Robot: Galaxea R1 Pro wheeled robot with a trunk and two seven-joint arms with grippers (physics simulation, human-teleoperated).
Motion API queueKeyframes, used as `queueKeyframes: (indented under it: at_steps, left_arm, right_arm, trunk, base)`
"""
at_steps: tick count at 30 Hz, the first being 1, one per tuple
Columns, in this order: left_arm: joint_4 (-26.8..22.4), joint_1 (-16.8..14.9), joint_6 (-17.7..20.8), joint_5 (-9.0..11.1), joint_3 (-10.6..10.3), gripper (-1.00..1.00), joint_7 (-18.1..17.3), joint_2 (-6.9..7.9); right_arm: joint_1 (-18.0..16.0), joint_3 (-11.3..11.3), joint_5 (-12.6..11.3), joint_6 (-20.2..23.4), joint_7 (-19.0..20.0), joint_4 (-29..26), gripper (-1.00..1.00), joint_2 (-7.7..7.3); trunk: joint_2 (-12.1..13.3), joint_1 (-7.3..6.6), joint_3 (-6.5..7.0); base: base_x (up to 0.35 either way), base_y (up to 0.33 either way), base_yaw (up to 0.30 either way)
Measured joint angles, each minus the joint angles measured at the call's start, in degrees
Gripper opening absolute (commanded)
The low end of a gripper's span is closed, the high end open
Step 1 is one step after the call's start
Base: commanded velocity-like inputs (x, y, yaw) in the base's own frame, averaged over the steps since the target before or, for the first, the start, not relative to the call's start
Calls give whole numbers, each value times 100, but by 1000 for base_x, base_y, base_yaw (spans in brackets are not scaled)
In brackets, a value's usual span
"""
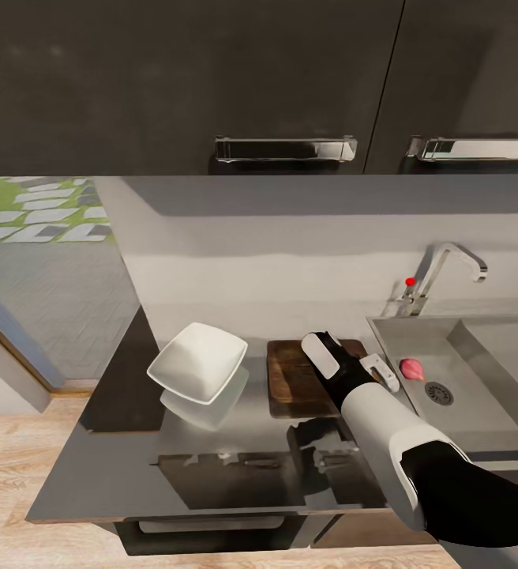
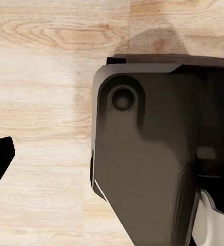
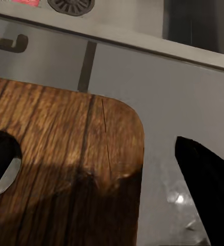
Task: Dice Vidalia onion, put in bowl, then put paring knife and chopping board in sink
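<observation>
On the countertop the bowl sits empty, the Vidalia onion in the sink, right hand released.

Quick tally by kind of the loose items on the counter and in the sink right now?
Bowl: 1, white, on the countertop.
Chopping board: 1, beside the sink.
Vidalia onion: 1, in the sink near the drain.
Paring knife: 0 that I can make out.
Total: 3

Grained wooden chopping board; glossy reflective countertop; matt grey sink; chrome tap.
</observation>
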Motion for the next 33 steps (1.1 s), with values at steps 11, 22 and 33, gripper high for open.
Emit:
queueKeyframes:
  at_steps: [11,22,33]
  left_arm:
    - [0,0,0,0,0,100,-1,-3]
    - [1,0,0,0,-1,100,-2,-4]
    - [0,1,0,-7,0,100,1,0]
  right_arm:
    - [0,0,1,-1,1,0,100,0]
    - [0,7,242,12,1,-75,100,0]
    - [-1,243,1365,609,8,-1293,100,0]
  trunk:
    - [0,0,0]
    - [0,0,0]
    - [-1,0,0]
  base:
    - [0,0,0]
    - [0,0,0]
    - [0,0,0]
